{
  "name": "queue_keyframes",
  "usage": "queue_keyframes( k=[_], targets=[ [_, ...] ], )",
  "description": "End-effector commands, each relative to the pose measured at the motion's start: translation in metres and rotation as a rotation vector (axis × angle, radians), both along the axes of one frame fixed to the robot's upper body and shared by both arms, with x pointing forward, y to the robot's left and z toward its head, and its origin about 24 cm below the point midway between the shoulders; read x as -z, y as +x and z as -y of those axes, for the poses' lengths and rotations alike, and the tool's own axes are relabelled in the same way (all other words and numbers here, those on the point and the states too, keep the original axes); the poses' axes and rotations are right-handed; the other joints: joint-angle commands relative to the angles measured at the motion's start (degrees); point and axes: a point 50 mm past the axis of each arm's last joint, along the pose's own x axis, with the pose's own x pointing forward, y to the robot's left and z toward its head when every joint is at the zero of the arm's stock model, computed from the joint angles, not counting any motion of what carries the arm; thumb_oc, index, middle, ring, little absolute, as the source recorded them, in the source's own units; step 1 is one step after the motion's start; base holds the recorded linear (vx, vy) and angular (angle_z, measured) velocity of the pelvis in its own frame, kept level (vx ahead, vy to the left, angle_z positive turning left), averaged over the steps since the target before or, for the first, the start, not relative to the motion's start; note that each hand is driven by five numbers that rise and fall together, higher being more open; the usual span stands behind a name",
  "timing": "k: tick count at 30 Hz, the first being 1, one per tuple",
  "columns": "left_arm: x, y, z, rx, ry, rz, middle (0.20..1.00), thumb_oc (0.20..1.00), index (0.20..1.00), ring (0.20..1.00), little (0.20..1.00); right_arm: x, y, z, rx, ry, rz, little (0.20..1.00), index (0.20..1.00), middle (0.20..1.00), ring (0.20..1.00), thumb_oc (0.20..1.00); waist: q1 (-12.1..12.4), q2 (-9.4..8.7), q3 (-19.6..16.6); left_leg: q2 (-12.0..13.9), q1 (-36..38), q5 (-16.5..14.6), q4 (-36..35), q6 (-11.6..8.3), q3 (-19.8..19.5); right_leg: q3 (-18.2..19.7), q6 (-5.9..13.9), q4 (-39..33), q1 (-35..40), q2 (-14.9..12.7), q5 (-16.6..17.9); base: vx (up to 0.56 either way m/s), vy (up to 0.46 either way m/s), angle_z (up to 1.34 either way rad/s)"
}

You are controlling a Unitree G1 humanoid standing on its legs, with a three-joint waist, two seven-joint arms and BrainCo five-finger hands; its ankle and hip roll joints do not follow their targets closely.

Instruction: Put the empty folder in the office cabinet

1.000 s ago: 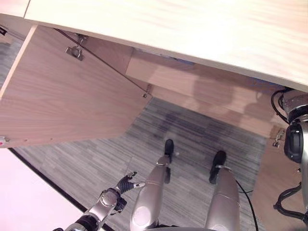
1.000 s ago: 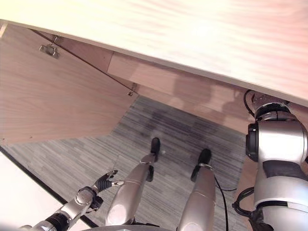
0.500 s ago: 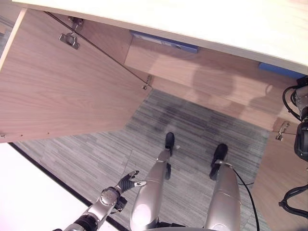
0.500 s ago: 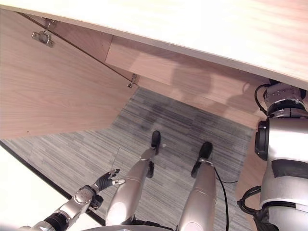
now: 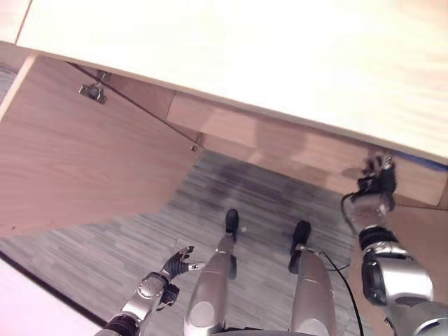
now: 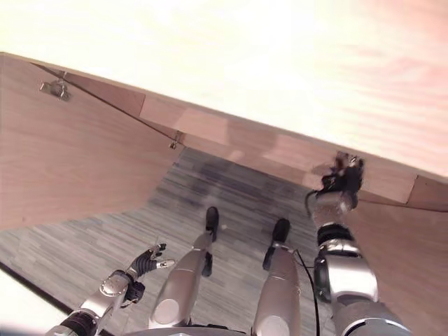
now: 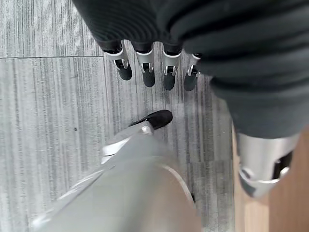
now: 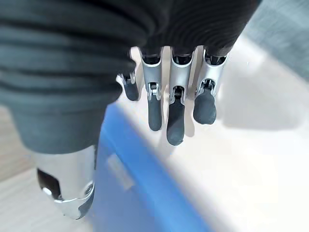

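A blue folder (image 8: 140,193) lies on a pale cabinet shelf (image 8: 251,159) just past my right hand (image 8: 176,108), whose fingers hang straight with nothing in them. In the eye views the right hand (image 5: 376,180) is raised at the cabinet's lower front edge, and a thin blue strip of the folder (image 5: 423,162) shows to its right. My left hand (image 5: 177,262) hangs low by my side over the grey carpet, fingers relaxed and empty, as the left wrist view shows (image 7: 145,67).
The cabinet's pale wooden top (image 5: 280,63) spans the upper part of the view. Its left door (image 5: 77,161) stands swung open with a metal hinge (image 5: 92,91). A right door panel (image 6: 406,252) stands beside the right arm. Grey carpet (image 5: 105,245) lies below.
My right hand has come out into view at the cabinet's front edge. The camera has shifted, so the cabinet's top hides more of the shelves. The left hand stays put.
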Motion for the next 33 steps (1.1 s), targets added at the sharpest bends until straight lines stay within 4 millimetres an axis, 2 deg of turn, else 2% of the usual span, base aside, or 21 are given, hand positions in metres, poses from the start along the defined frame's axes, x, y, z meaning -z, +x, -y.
queue_keyframes(
  k=[1,7,15,17,19,20,21,25,29,30,33],
  targets=[
    [0.006,-0.004,0.002,-0.004,-0.001,-0.034,1.0,1.0,1.0,1.0,1.0,-0.002,0.004,-0.001,-0.059,-0.058,-0.027,1.0,1.0,1.0,1.0,1.0,1.19,0.37,2.58,1.53,4.08,-11.75,5.5,-1.53,-1.71,1.09,5.65,-8.48,6.72,-1.51,2.46,0.06,0.018,-0.03],
    [0.01,-0.007,0.001,-0.012,-0.01,-0.066,1.0,1.0,1.0,1.0,1.0,0.037,-0.027,-0.014,-0.144,-0.065,-0.109,1.0,1.0,1.0,1.0,1.0,-0.5,-1.48,0.23,1.68,7.48,-11.34,3.4,-1.44,-1.07,0.6,6.16,-12.47,11.2,-2.01,4.43,0.05,0.022,-0.03],
    [0.025,-0.027,-0.007,-0.038,0.018,-0.162,1.0,1.0,1.0,1.0,1.0,0.073,-0.066,-0.024,-0.252,-0.088,-0.197,1.0,1.0,1.0,1.0,1.0,-2.82,-5.22,-4.22,1.42,13.87,-10.96,-0.72,-1.08,0.11,0.4,7.05,-18.29,17.78,-1.65,7.15,0.08,0.024,-0.02],
    [0.027,-0.03,-0.007,-0.035,0.024,-0.177,1.0,1.0,1.0,1.0,1.0,0.077,-0.071,-0.026,-0.269,-0.091,-0.212,1.0,1.0,1.0,1.0,1.0,-3.14,-5.51,-4.89,1.37,14.9,-10.74,-1.54,-1.03,0.25,0.45,7.07,-19.01,18.52,-1.51,7.59,0.07,0.042,-0.09],
    [0.032,-0.038,-0.01,-0.037,0.047,-0.215,1.0,1.0,1.0,1.0,1.0,0.091,-0.087,-0.031,-0.32,-0.093,-0.27,1.0,1.0,1.0,1.0,1.0,-3.85,-6.5,-7.04,1.21,17.26,-10.47,-3.23,-0.94,0.91,0.81,7.29,-20.69,20.39,-1.11,8.35,0.08,0.044,-0.09],
    [0.032,-0.038,-0.01,-0.037,0.047,-0.215,1.0,1.0,1.0,1.0,1.0,0.091,-0.087,-0.031,-0.32,-0.093,-0.27,1.0,1.0,1.0,1.0,1.0,-3.85,-6.5,-7.04,1.21,17.26,-10.47,-3.23,-0.94,0.91,0.81,7.29,-20.69,20.39,-1.11,8.35,0.09,0.048,-0.03],
    [0.036,-0.043,-0.009,-0.033,0.058,-0.238,1.0,1.0,1.0,1.0,1.0,0.102,-0.099,-0.036,-0.368,-0.104,-0.336,1.0,1.0,1.0,1.0,1.0,-4.14,-7.12,-8.37,1.29,19.08,-10.34,-4.15,-0.83,1.26,0.99,7.41,-21.61,21.83,-0.89,8.73,0.07,0.061,-0.01],
    [0.039,-0.046,-0.008,-0.042,0.064,-0.264,1.0,1.0,1.0,1.0,1.0,0.127,-0.125,-0.049,-0.489,-0.115,-0.497,1.0,1.0,1.0,1.0,1.0,-4.83,-8.17,-11.01,1.22,21.92,-10.92,-4.73,-0.65,1.94,1.51,7.6,-22.59,24.25,-0.53,9.09,0.09,0.052,-0.08],
    [0.04,-0.044,-0.008,-0.072,0.066,-0.272,1.0,1.0,1.0,1.0,1.0,0.141,-0.143,-0.057,-0.564,-0.12,-0.604,1.0,1.0,1.0,1.0,1.0,-5.28,-9.08,-13.2,1.13,24.49,-11.67,-5.06,-0.34,2.65,2.12,7.84,-23.31,26.13,-0.11,9.35,0.07,0.046,-0.11],
    [0.041,-0.047,-0.009,-0.076,0.068,-0.28,1.0,1.0,1.0,1.0,1.0,0.143,-0.145,-0.057,-0.568,-0.124,-0.617,0.2,0.2,0.2,0.2,0.2,-5.28,-9.24,-13.58,1.19,25.03,-11.81,-5.14,-0.26,2.81,2.34,7.85,-23.46,26.54,-0.04,9.31,0.07,0.033,-0.07],
    [0.044,-0.055,-0.011,-0.082,0.079,-0.299,1.0,1.0,1.0,1.0,1.0,0.142,-0.149,-0.052,-0.609,-0.216,-0.659,0.2,0.2,0.2,0.2,0.2,-5.35,-9.69,-14.81,1.3,26.65,-12.2,-5.43,-0.07,3.43,2.72,8.02,-23.95,27.74,0.17,9.64,0.07,0.026,-0.21]
  ],
)
